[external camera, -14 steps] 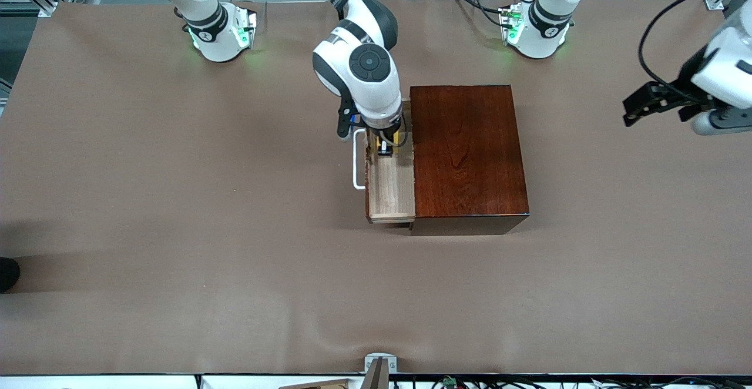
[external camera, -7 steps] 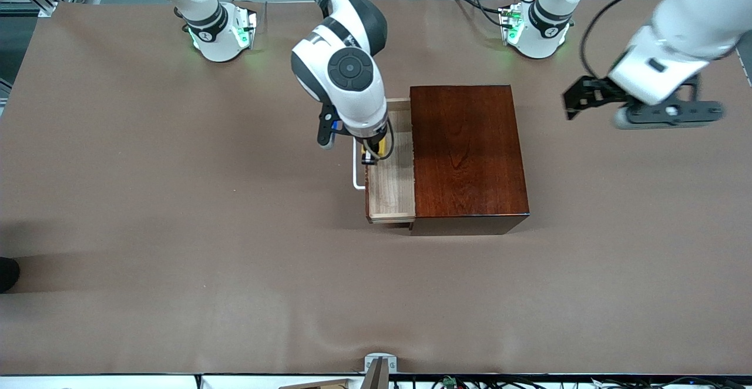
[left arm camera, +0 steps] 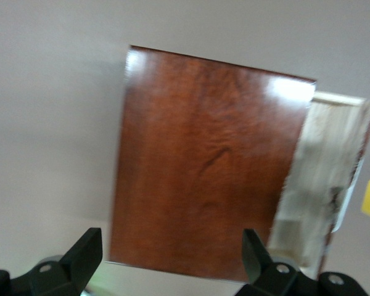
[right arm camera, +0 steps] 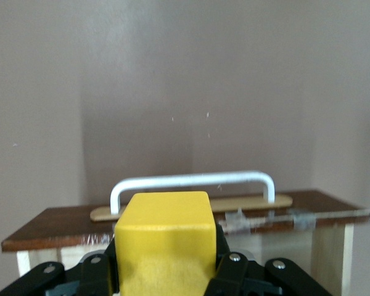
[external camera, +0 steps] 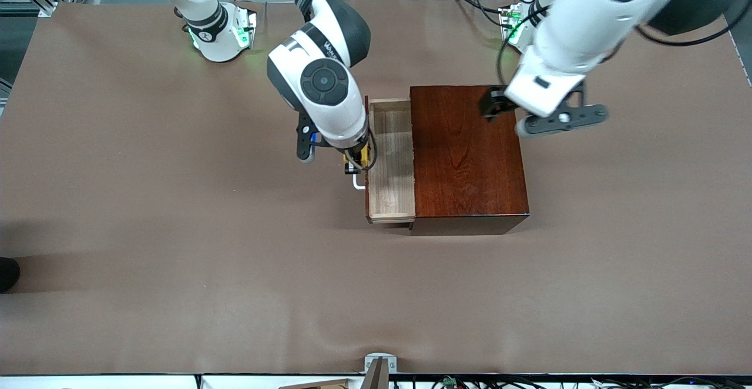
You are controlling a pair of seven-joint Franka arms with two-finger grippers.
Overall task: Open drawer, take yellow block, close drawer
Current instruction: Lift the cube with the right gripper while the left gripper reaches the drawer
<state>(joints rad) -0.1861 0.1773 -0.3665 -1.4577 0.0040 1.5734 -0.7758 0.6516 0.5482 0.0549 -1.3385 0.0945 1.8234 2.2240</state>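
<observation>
The dark reddish-brown box stands mid-table, and its pale wood drawer is pulled out toward the right arm's end. The drawer tray looks empty. The white bar handle is partly hidden by my right arm. My right gripper is shut on the yellow block and holds it over the drawer's front edge and handle. The right wrist view shows the block between the fingers, above the handle. My left gripper is open and empty over the box top. The left wrist view shows the box below it.
Brown cloth covers the table. The arm bases stand along the edge farthest from the front camera. A small metal bracket sits at the nearest edge.
My right gripper has lifted the yellow block out of the drawer and carried it toward the handle. My left arm has swung in from the left arm's end of the table to over the box.
</observation>
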